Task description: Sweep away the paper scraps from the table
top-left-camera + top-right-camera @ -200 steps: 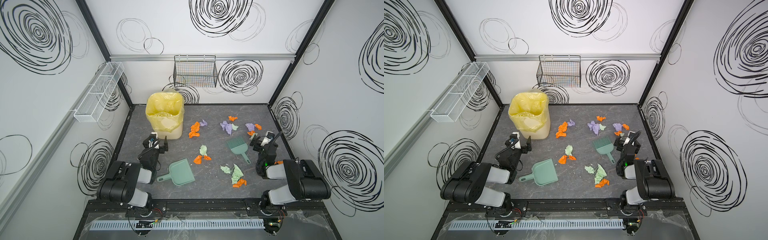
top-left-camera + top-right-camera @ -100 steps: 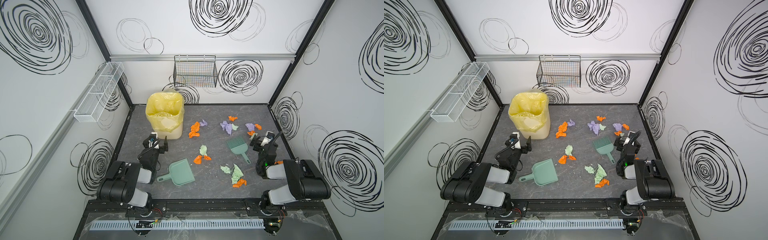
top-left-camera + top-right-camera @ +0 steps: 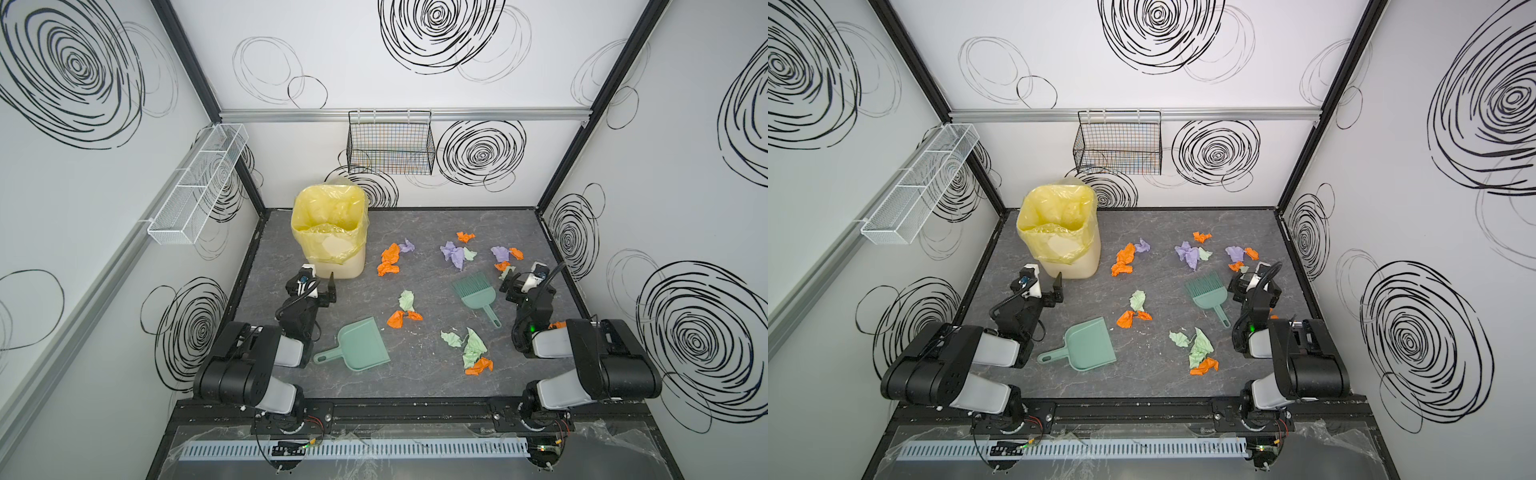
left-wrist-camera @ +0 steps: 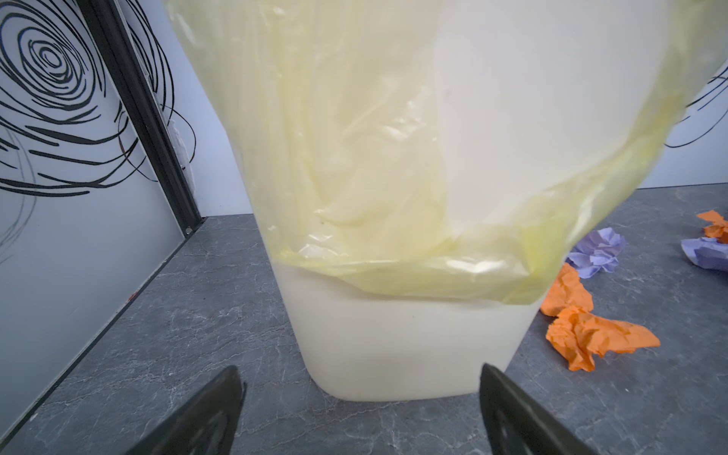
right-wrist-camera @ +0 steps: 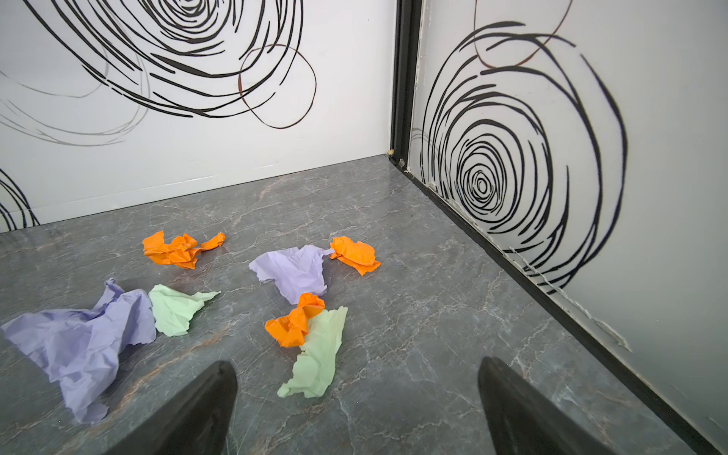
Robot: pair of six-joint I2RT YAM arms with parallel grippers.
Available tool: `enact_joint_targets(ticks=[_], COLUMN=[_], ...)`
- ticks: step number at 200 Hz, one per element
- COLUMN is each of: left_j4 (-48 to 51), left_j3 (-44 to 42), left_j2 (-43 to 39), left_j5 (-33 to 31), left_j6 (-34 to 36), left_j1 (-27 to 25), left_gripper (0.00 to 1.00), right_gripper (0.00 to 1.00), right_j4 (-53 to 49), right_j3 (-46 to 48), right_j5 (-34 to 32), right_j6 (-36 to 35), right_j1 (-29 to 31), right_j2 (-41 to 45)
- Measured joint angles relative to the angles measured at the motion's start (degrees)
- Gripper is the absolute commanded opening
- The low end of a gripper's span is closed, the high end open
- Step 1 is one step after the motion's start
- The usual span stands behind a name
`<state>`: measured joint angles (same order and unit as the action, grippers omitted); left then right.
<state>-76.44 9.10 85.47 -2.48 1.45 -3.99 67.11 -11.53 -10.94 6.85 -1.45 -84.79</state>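
Nothing has moved since the earlier frames: both arms and everything on the desk sit as they did.

The paper scraps (image 3: 390,259) lie loose on the dark grey, veined desk (image 3: 415,386), none yet gathered. The landmark is the cream bin (image 3: 351,266) with its yellow liner (image 3: 328,220). One orange and lilac clump lies just beside the bin. More clumps trail away from it towards the opposite wall. Two further clumps lie nearer the camera, well apart from the bin. In both top views I count about eight orange, five pale green and four lilac pieces, though overlaps make this uncertain.

The scraps look very light, soft and crumpled. I judge they will skid, tumble or snag rather than slide neatly, and a quick stroke could scatter them. They are better pushed than pinched; if pinched, a raised crease is the place to hold.

One teal dustpan (image 3: 365,345) lies in front of the bin. One teal brush (image 3: 473,291) lies across the scraps from it. Each has a slim handle, the sensible place to grasp.

Two wire baskets hang on the walls: a white one (image 3: 195,187) beside the bin and a black one (image 3: 390,145) behind it.

The left fingers (image 4: 205,417) are spread wide and empty, pointing at the bin's lower wall, near but not touching. The right fingers (image 5: 189,413) are also spread and empty, far from the bin, facing scraps by the opposite wall.
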Motion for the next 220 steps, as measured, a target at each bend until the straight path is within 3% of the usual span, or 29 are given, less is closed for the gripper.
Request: enact_joint_targets(ticks=[38, 71, 102, 122, 165, 220], left_j4=[0.0, 0.0, 0.0, 0.0, 0.0, 0.0], left_j3=[0.0, 0.0, 0.0, 0.0, 0.0, 0.0], left_j2=[0.0, 0.0, 0.0, 0.0, 0.0, 0.0], left_j5=[0.7, 0.98, 0.98, 0.98, 0.98, 1.05], left_j6=[0.0, -0.02, -0.02, -0.02, -0.02, -0.02], left_j1=[0.42, 0.42, 0.42, 0.42, 0.42, 0.42], left_gripper=[0.96, 0.96, 0.96, 0.96, 0.96, 0.96], right_gripper=[0.96, 1.0, 0.99, 0.95, 0.88, 0.89], right_j4=[-1.44, -12.96, -31.32, -38.32, -56.81, -71.73], right_j3=[0.31, -1.7, -10.21, -10.58, -10.34, -16.9], right_j5=[-0.68, -4.28, 1.46, 6.34, 10.88, 6.75], right_j6=[-1.22, 0.83, 8.83, 10.84, 16.79, 21.0], right_j1=[1.36, 5.64, 3.76, 4.13, 7.13, 13.42], right_j2=[3.45, 17.62, 26.27, 29.24, 24.11, 14.6])
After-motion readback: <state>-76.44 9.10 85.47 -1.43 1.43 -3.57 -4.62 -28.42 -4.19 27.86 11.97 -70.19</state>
